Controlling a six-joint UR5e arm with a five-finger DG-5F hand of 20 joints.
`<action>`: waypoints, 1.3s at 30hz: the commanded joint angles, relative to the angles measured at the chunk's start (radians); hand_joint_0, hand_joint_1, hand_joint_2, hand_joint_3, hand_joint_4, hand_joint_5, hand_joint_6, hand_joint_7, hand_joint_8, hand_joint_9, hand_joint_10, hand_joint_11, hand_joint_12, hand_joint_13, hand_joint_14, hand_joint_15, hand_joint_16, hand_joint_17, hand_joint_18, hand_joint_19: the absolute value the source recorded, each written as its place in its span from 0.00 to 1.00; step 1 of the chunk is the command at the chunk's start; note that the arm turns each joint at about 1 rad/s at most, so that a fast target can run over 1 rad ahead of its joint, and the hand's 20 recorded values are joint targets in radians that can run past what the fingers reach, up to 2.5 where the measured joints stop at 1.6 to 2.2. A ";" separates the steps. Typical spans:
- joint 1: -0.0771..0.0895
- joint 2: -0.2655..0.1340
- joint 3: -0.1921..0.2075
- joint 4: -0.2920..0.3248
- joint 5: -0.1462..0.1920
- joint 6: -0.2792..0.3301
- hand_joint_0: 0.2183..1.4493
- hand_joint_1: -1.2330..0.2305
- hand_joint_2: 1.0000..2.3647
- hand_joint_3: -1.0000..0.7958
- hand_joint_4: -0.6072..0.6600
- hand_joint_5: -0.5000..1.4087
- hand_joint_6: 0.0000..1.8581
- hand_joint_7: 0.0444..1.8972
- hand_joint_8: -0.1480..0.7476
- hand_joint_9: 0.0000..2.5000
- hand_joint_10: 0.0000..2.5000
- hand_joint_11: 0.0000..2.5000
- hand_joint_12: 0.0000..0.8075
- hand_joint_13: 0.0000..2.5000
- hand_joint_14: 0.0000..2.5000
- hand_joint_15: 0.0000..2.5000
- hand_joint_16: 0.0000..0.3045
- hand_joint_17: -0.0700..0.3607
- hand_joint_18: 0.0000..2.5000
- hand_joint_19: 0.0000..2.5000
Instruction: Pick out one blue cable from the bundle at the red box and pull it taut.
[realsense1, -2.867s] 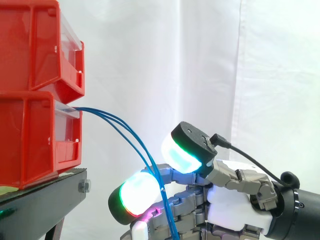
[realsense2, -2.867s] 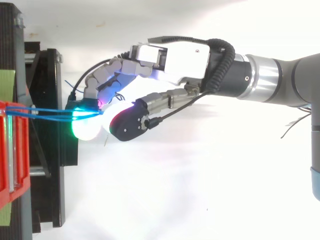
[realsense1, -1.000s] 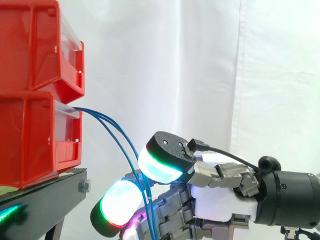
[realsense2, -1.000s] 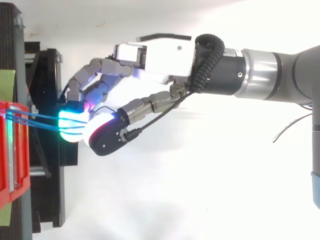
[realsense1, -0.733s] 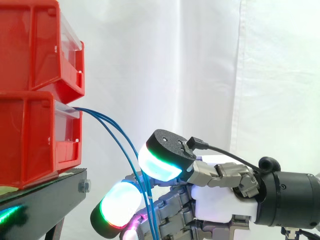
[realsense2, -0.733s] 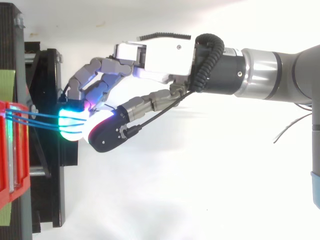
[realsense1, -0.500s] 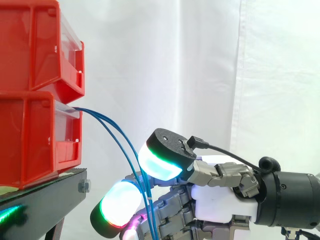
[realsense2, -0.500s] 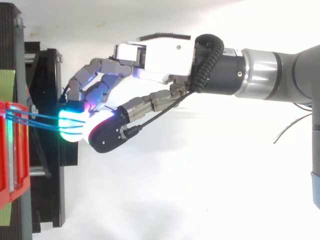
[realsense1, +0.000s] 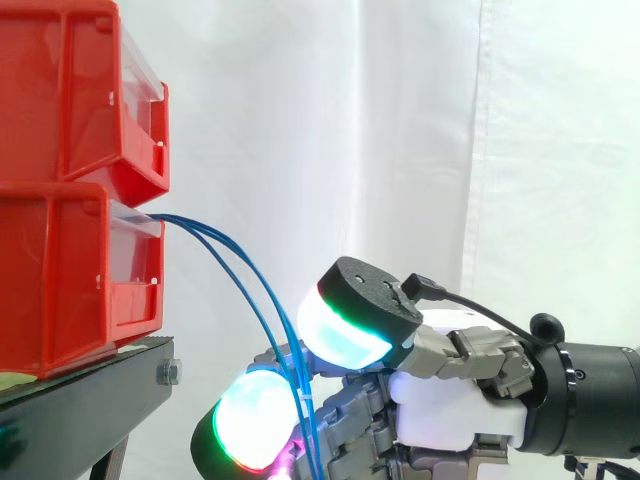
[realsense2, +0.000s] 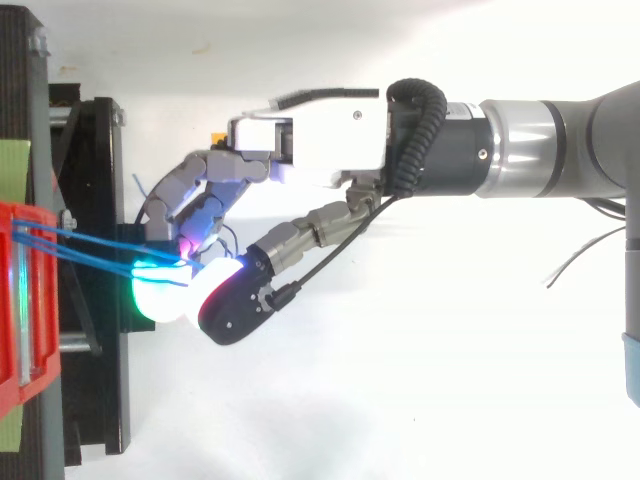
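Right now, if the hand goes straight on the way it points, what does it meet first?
Probably the black stand under the red bins, past the blue cables lying at the hand; depth is unclear.

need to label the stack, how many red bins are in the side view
2, stacked: the upper bin on the lower bin, which sits on the black stand. Others may be cut off above.

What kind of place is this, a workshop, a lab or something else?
Probably a robotics test bench in a lab: a plain white curtain as backdrop, stacked red plastic bins on a black stand, and a robot arm's hand with glowing pads pinching thin blue cables.
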 joint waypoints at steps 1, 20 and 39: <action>-0.004 0.000 0.000 0.000 -0.017 -0.004 0.19 0.44 0.00 0.28 0.56 0.16 0.47 0.36 0.50 0.34 0.01 0.22 0.50 0.29 0.01 0.15 0.20 0.49 0.28 0.27; -0.022 0.000 -0.012 0.002 -0.012 -0.004 0.19 0.39 0.00 0.28 0.53 0.16 0.40 0.40 0.49 0.32 0.01 0.21 0.50 0.29 0.01 0.15 0.21 0.49 0.28 0.27; -0.025 0.002 -0.020 0.025 -0.015 -0.007 0.24 0.41 0.00 0.31 0.51 0.16 0.42 0.38 0.46 0.32 0.01 0.22 0.46 0.28 0.01 0.15 0.18 0.46 0.26 0.28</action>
